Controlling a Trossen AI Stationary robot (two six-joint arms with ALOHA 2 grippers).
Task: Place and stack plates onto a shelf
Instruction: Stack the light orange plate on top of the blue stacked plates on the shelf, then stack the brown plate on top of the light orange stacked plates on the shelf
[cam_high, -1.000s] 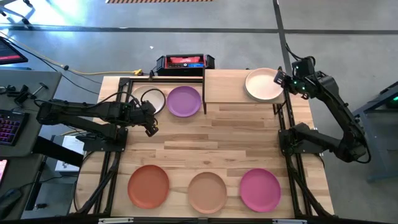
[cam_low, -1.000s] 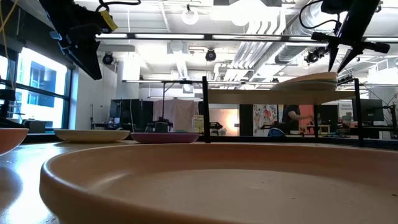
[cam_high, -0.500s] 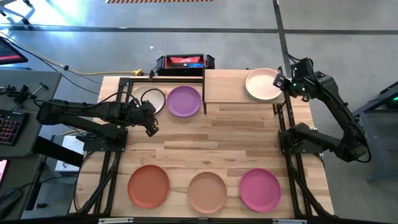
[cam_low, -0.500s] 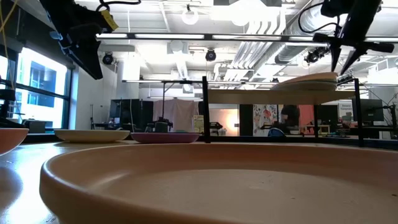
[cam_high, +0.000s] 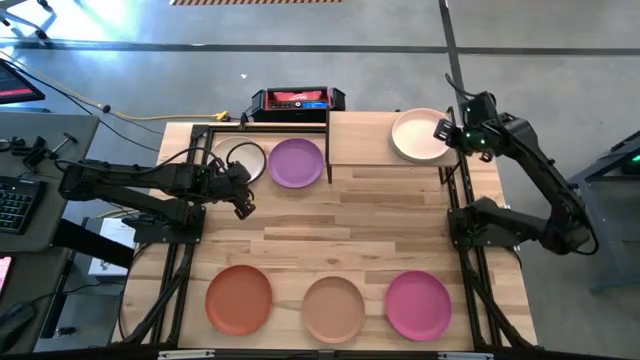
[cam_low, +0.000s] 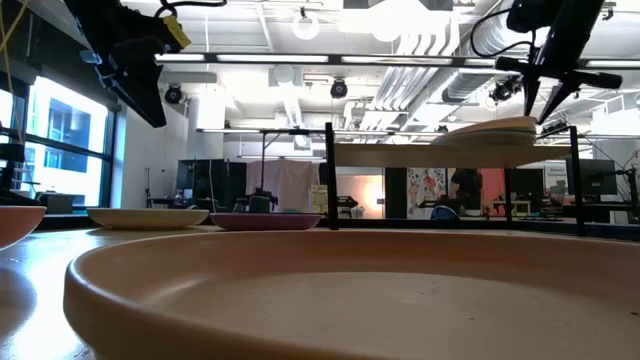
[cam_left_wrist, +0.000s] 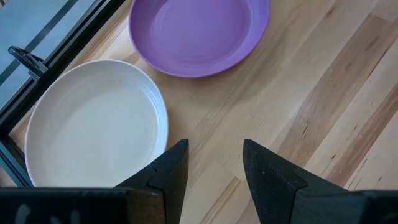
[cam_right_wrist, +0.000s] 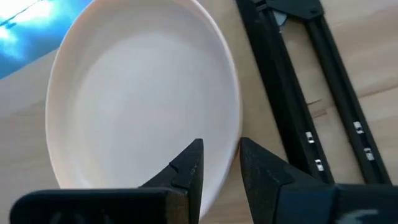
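A pale pink plate (cam_high: 418, 135) lies flat on the shelf (cam_high: 365, 140), a light-wood board on black legs at the table's far right. My right gripper (cam_right_wrist: 219, 154) stands open over the plate's right rim, fingers pointing down. The cream plate (cam_left_wrist: 93, 124) and purple plate (cam_left_wrist: 199, 31) lie on the tabletop at the far left. My left gripper (cam_left_wrist: 214, 152) hangs open above the table just near of them, holding nothing. Rust orange (cam_high: 239, 298), tan (cam_high: 333, 308) and magenta (cam_high: 418, 304) plates lie along the near edge. My right gripper straddles the pale pink plate's rim (cam_right_wrist: 235, 134) on the side toward the table's right edge. One finger is over the plate's inside and one is outside it, coming from above. I cannot tell whether they touch it. The plate lies flat on the shelf.
A red and black box (cam_high: 297, 100) sits beyond the far edge. Black frame rails (cam_right_wrist: 292, 93) run along the table's right side beside the shelf, and others along the left side (cam_high: 175, 270). Bare wood (cam_high: 350, 230) lies across the table's middle.
My right gripper has shifted a little toward the table's left, coming further over the pale pink plate's right rim.
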